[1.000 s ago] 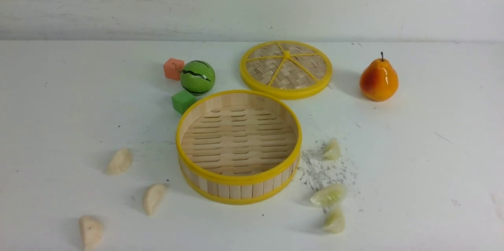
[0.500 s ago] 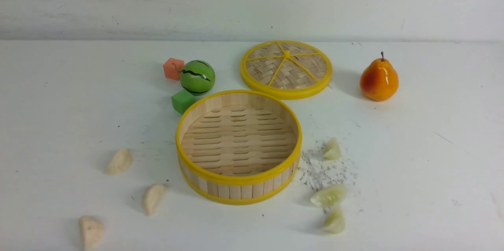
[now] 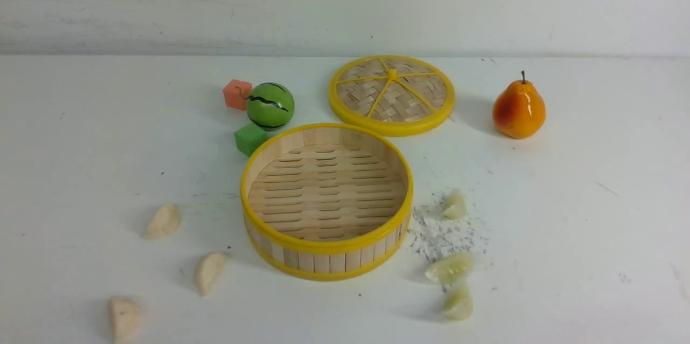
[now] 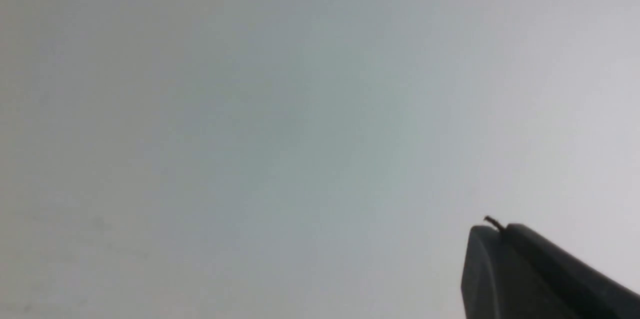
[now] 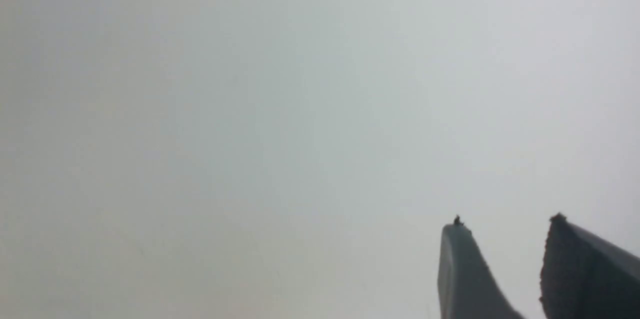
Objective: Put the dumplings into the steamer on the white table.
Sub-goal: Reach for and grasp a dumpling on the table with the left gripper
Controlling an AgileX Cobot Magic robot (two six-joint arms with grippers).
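Observation:
The steamer [image 3: 326, 255] stands empty in the middle of the white table [image 3: 582, 209]. Three cream dumplings lie to its left: one [image 3: 163, 221], a second [image 3: 209, 272], and a third [image 3: 124, 318] near the front edge. Three greenish-white dumplings lie to its right: one [image 3: 455, 205], a second [image 3: 450, 267], and a third [image 3: 459, 301]. Neither gripper shows in the front view. In the left wrist view my left gripper [image 4: 500, 226] has its fingers pressed together over a bare pale surface. In the right wrist view my right gripper [image 5: 506, 221] has a gap between its fingers and holds nothing.
The woven yellow-rimmed lid [image 3: 392, 94] lies flat behind the steamer. An orange pear [image 3: 518, 109] stands at the back right. A green striped ball [image 3: 270, 105], an orange cube [image 3: 237, 94] and a green cube [image 3: 250, 138] sit behind the steamer's left side. Grey scratch marks [image 3: 439, 233] lie between the right-hand dumplings.

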